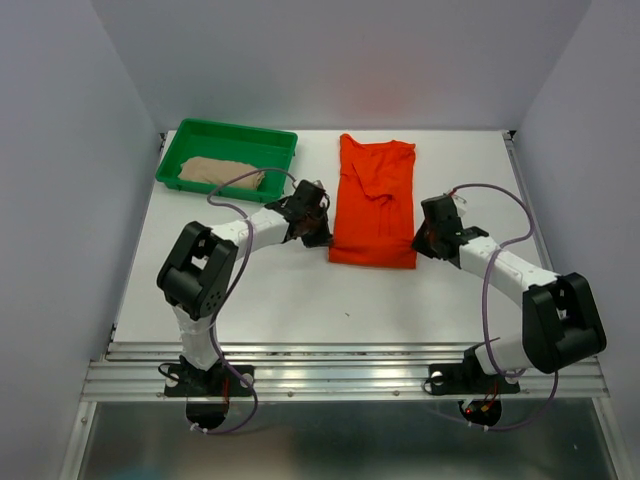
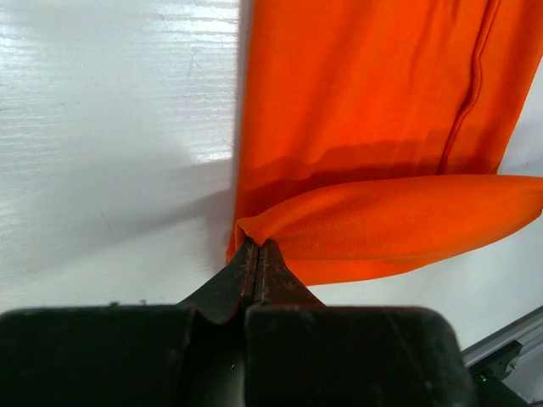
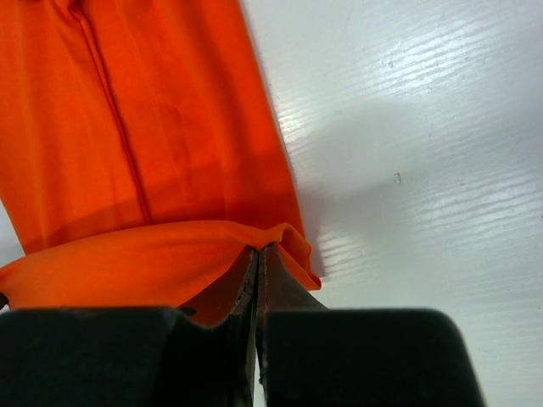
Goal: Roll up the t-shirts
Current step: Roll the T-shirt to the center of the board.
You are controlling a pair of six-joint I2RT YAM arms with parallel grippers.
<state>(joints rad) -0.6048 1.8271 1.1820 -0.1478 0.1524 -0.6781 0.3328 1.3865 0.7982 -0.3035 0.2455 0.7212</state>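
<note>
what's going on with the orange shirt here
Two robot arms are starting to roll the orange t-shirt, which lies folded into a long strip on the white table. The left gripper and the right gripper are each shut on a near corner of its hem, and that near edge is curled over the fabric behind it, so only the first turn is formed. The beige t-shirt lies in the green tray at the far left, with no gripper near it.
</note>
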